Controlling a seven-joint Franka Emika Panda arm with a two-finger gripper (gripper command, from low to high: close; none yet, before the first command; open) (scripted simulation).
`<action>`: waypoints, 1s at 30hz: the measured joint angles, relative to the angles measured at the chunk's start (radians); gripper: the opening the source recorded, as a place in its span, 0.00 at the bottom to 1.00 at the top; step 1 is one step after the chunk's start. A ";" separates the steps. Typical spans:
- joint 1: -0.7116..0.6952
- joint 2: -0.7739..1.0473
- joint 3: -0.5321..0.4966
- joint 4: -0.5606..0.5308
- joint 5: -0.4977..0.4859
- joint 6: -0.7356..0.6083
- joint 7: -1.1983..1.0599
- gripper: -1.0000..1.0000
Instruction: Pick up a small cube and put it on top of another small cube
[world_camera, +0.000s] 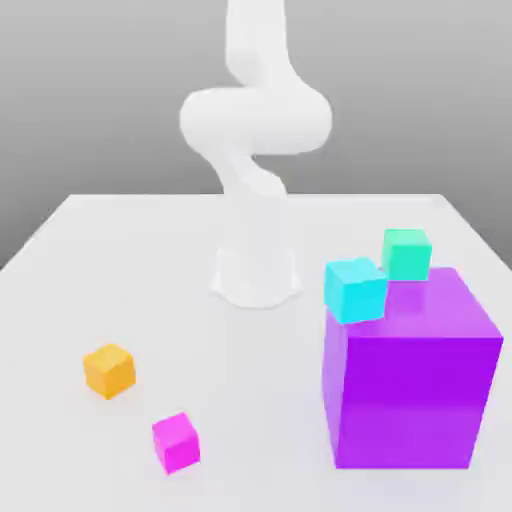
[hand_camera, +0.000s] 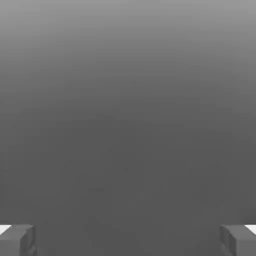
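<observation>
The small magenta-pink cube (world_camera: 176, 441) lies on the white table near the front, toward the exterior view's left. A small orange cube (world_camera: 109, 370) sits a little behind it, further left. In the hand view my gripper (hand_camera: 128, 240) is open: its two grey fingertips (hand_camera: 17, 241) stand far apart with only plain grey background between them. The white arm (world_camera: 255, 130) rises from its base (world_camera: 255, 275) at the table's middle and bends upward out of the picture.
A big purple cube (world_camera: 410, 385) stands at the exterior view's front right. A cyan cube (world_camera: 355, 290) shows at its upper left corner and a teal-green cube (world_camera: 406, 253) at its far top edge; whether they rest on it or stand behind, I cannot tell.
</observation>
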 joint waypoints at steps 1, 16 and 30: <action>0.003 0.039 -0.012 -0.014 -0.007 0.021 -0.027 0.50; 0.037 0.584 -0.192 -0.215 -0.002 0.309 -0.475 0.50; -0.127 1.079 -0.062 -0.271 0.199 0.622 -0.847 0.00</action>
